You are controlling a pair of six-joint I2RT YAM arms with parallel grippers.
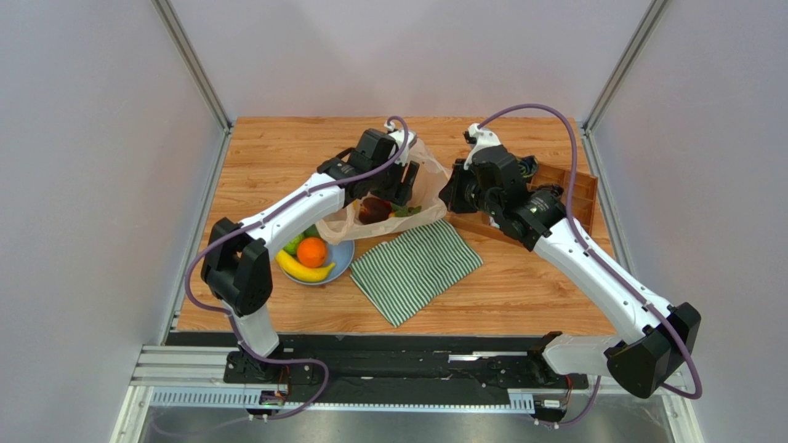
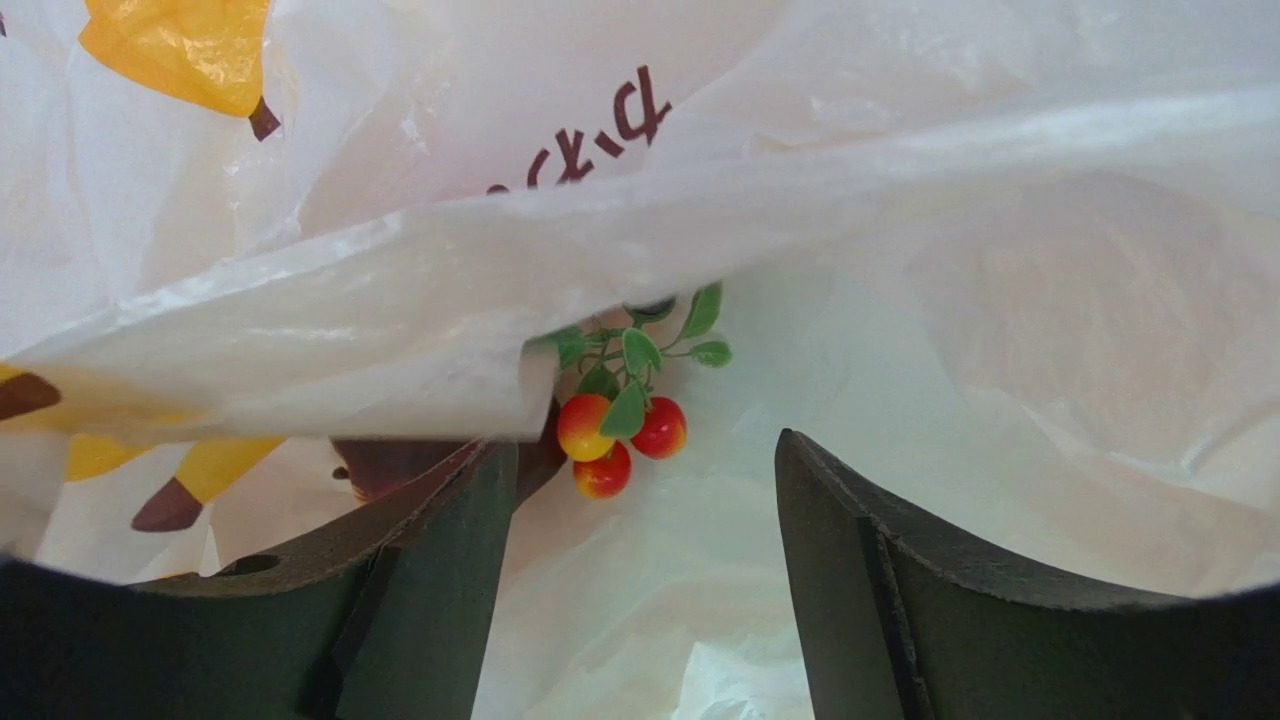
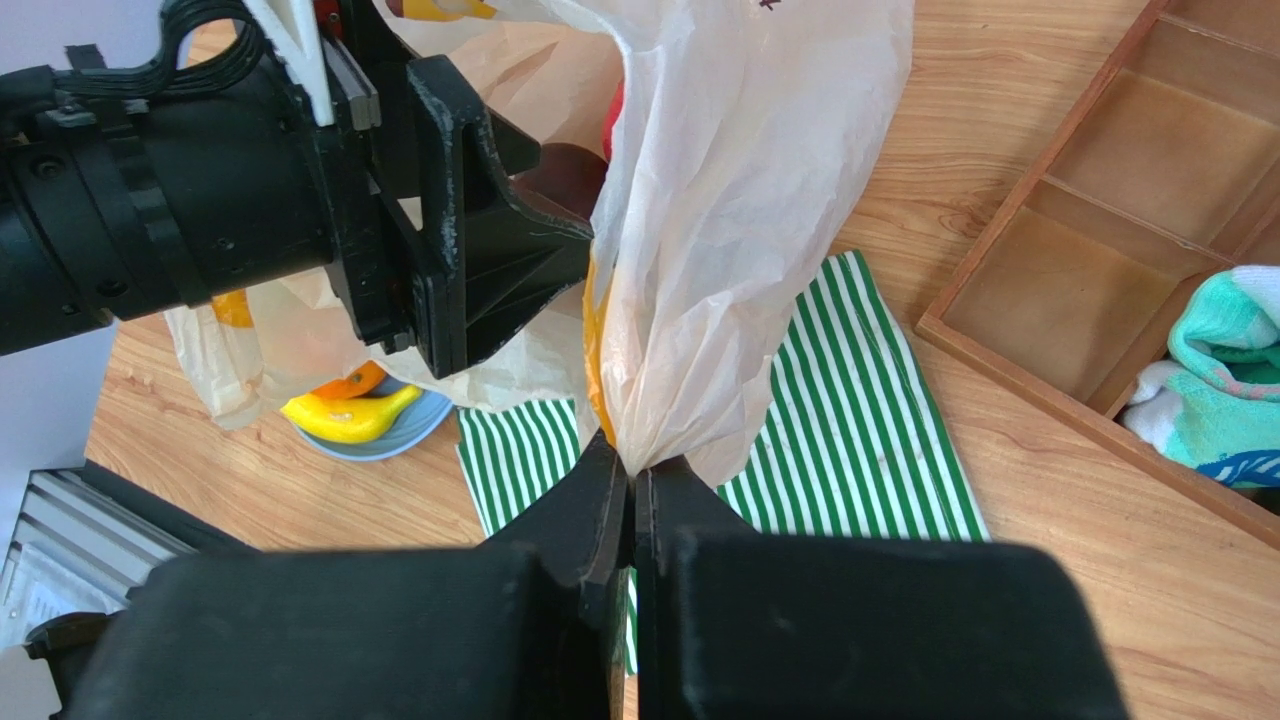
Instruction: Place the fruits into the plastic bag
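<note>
The translucent plastic bag [image 1: 421, 180] lies mid-table, its mouth held up. My right gripper [image 3: 633, 468] is shut on a bunched edge of the bag [image 3: 736, 225] and lifts it. My left gripper [image 2: 646, 465] is open and empty inside the bag [image 2: 902, 300], over the tiny red berries with leaves [image 2: 619, 423]. A dark purple-brown fruit [image 1: 374, 209] lies in the bag beside them; it also shows in the left wrist view [image 2: 394, 462]. The banana [image 1: 303, 269], the orange [image 1: 312, 251] and a green apple [image 1: 292, 245] sit on the blue plate [image 1: 344, 260].
A green-striped cloth [image 1: 415, 268] lies in front of the bag. A wooden compartment tray [image 1: 564, 189] stands at the right, with rolled socks [image 3: 1229, 375] in it.
</note>
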